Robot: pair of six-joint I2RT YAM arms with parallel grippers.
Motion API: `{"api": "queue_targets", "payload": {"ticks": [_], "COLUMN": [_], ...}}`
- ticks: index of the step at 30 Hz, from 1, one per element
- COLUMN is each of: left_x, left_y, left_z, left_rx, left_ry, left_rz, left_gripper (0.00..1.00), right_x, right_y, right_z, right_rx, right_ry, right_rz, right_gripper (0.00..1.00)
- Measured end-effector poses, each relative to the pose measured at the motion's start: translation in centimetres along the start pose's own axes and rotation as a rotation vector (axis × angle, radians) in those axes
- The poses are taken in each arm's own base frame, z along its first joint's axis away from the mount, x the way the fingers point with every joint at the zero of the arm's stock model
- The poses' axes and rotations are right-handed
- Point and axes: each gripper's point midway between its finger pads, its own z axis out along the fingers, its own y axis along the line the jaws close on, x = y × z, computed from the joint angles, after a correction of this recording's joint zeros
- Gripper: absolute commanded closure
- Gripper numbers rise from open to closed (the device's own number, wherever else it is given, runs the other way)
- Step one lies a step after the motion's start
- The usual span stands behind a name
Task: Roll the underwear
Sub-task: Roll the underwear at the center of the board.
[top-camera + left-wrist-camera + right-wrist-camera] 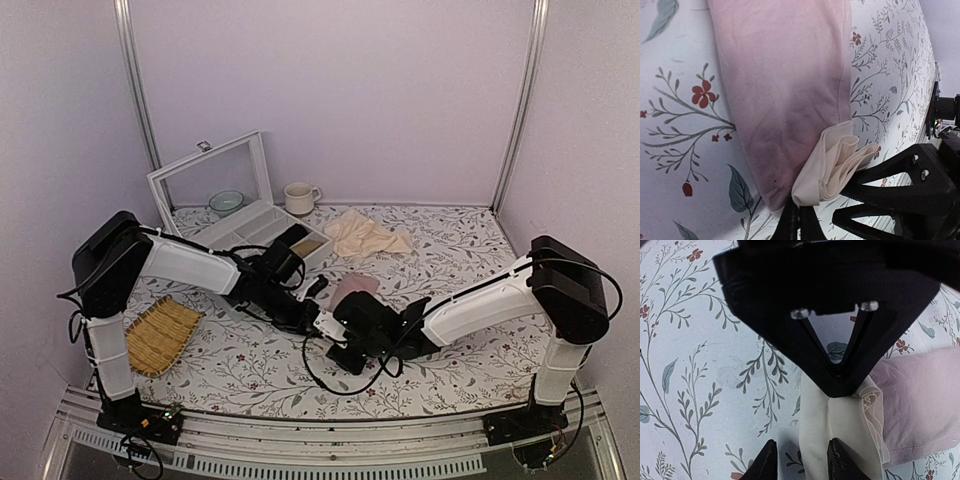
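Observation:
The underwear (355,287) lies flat in the middle of the table, dusty pink (785,85), with its cream waistband (837,162) bunched into loose folds at the near end. My left gripper (800,222) is shut on a corner of that waistband. The right wrist view shows the left gripper (840,387) from above, pinching the cream band (840,435). My right gripper (802,465) faces it with jaws apart: one finger is over the table, the other over the band, and the band's edge lies between them. In the top view both grippers meet at the waistband (330,325).
A plain beige cloth (368,237) lies behind the underwear. A clear-lidded box (250,225), a small bowl (226,202) and a mug (298,198) stand at the back left. A woven tray (160,335) sits at the front left.

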Motion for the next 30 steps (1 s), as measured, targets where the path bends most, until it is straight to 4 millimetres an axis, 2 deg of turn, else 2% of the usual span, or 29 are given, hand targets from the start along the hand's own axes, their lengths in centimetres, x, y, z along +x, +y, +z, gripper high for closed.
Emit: {"api": "queue_targets", "payload": {"ticks": [8, 16, 22, 30], "left_x": [-0.1, -0.2, -0.3, -0.3], "left_y": [0.4, 0.9, 1.0, 1.1], "left_z": [0.0, -0.1, -0.2, -0.2], "left_rx": [-0.005, -0.013, -0.015, -0.017], "left_ry": [-0.001, -0.004, -0.005, -0.004], "left_rz": [-0.009, -0.019, -0.02, -0.022], "left_gripper": [1.0, 1.0, 1.0, 1.0], "right_x": [0.4, 0.1, -0.1, -0.5], "right_y": [-0.6, -0.5, -1.1, -1.0], "right_z": [0.7, 1.4, 1.6, 1.8], "right_rx": [-0.009, -0.015, -0.016, -0.034], "right_ry": [0.002, -0.02, -0.032, -0.045], "right_rz": [0.028, 0.051, 0.104, 0.149], "right_gripper": [0.66, 0.78, 0.99, 1.0]}}
